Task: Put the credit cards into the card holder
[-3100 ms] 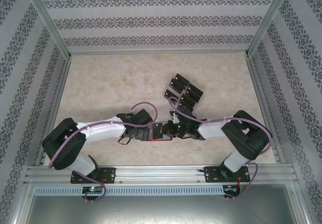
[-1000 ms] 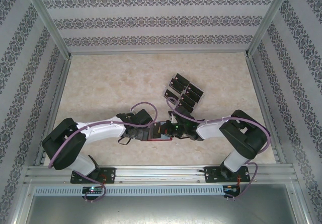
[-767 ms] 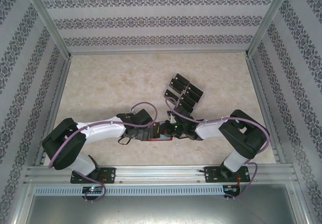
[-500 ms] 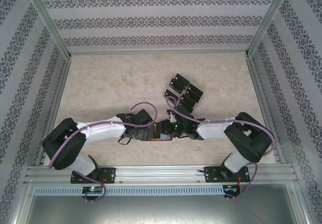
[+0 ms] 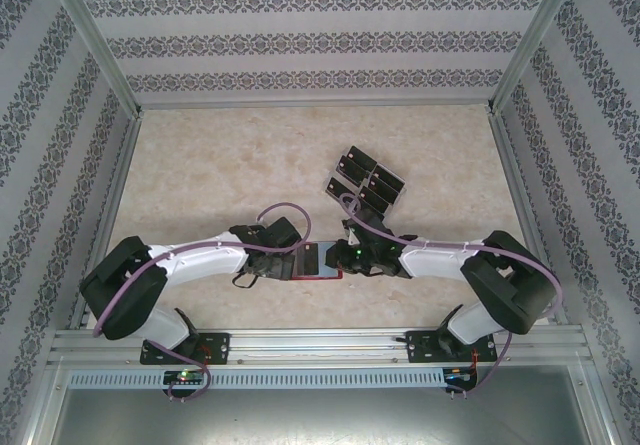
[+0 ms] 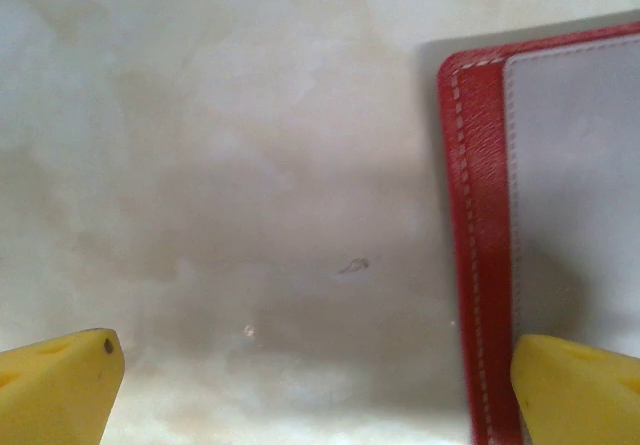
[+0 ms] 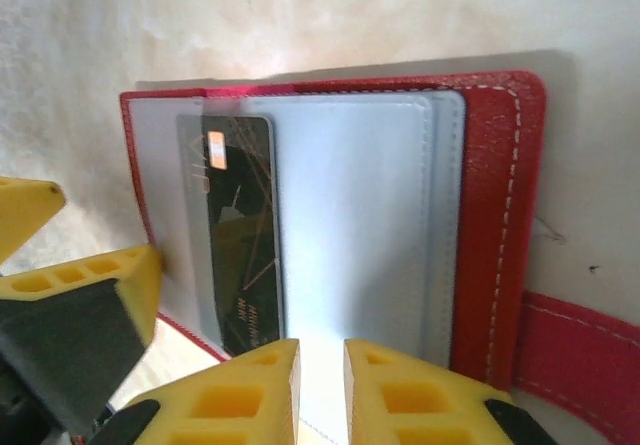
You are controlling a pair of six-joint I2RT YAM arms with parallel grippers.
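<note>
The dark-red card holder [image 5: 320, 271] lies open on the table between my two grippers. Its grey-blue pockets [image 7: 350, 215] face up, and one black credit card [image 7: 235, 235] sits tucked in the left pocket. My left gripper [image 6: 320, 390] is wide open at the holder's left edge [image 6: 478, 215], with one yellow finger [image 7: 95, 280] resting on that edge. My right gripper [image 7: 322, 385] hovers over the near side of the pockets, open by a narrow gap with nothing between its fingers. Several more black cards [image 5: 366, 183] lie in a cluster behind the holder.
The loose cards rest on a clear tray [image 5: 331, 186] at mid-table. The holder's red snap tab [image 7: 580, 345] sticks out on the right. Aluminium rails [image 5: 300, 343] run along the near edge, and patterned walls enclose the beige tabletop [image 5: 220, 165].
The right arm's elbow has swung out to the right and its gripper has shifted slightly over the holder. The grey-blue inside now shows, with the card left in the pocket.
</note>
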